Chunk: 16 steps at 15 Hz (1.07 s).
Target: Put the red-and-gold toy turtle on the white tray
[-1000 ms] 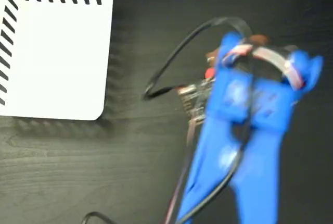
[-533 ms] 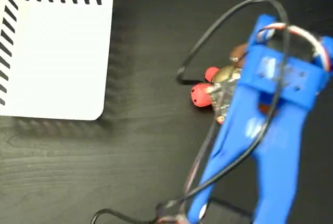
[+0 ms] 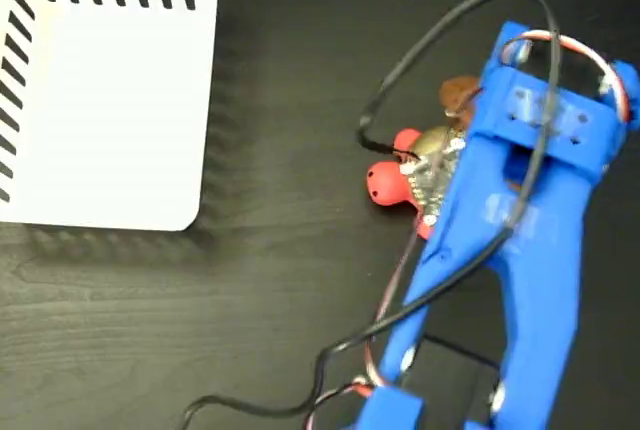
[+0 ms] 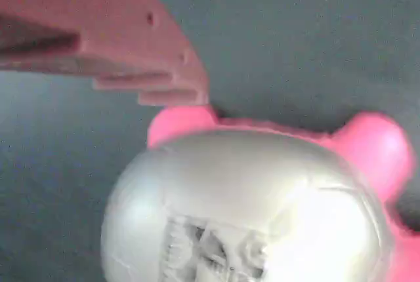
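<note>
Dark tabletop [image 3: 270,280] btwn turtle [image 3: 385,182] & tray [image 3: 110,100].

In the fixed view my blue arm [image 3: 520,250] covers most of the red-and-gold toy turtle [image 3: 392,178]; my gripper's jaw state is hidden. The white tray [image 3: 100,90] is cut off at the left edge. The wrist view crops the turtle's shell [image 4: 249,210] at the bottom.

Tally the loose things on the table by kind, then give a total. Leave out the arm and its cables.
Toy turtle: 1, red with a shiny shell, partly under the blue arm
White tray: 1, nothing on it
Total: 2
</note>
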{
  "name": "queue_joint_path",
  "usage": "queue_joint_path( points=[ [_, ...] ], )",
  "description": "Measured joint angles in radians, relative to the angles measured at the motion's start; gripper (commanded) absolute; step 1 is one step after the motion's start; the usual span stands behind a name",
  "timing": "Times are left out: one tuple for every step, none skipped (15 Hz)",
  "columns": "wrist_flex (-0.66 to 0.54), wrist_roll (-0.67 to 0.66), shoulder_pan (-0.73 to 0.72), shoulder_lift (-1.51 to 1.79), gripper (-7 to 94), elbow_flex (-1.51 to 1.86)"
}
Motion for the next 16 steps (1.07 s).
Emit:
queue_joint_path(
  points=[
    [-0.017,0.008,0.002,0.000,59,0.020],
    [-0.034,0.012,-0.003,-0.006,59,0.037],
    [-0.044,0.012,-0.008,-0.018,59,0.048],
    [-0.058,0.012,-0.005,-0.020,59,0.060],
    [-0.071,0.012,0.000,-0.021,59,0.077],
    [-0.089,0.012,0.000,-0.020,59,0.104],
    [-0.120,0.012,-0.003,-0.020,59,0.132],
    [-0.138,0.012,-0.006,-0.021,59,0.152],
    [-0.161,0.012,-0.006,-0.021,59,0.176],
    [-0.189,0.012,-0.006,-0.021,59,0.206],
    [-0.225,0.018,-0.005,-0.021,59,0.229],
    [-0.275,0.026,-0.003,-0.020,59,0.259],
    [-0.298,0.029,-0.005,-0.020,59,0.276],
    [-0.307,0.029,-0.011,-0.020,54,0.285],
    [-0.314,0.029,-0.011,-0.020,47,0.285],
    [-0.318,0.029,-0.011,-0.020,38,0.285]
  ],
)
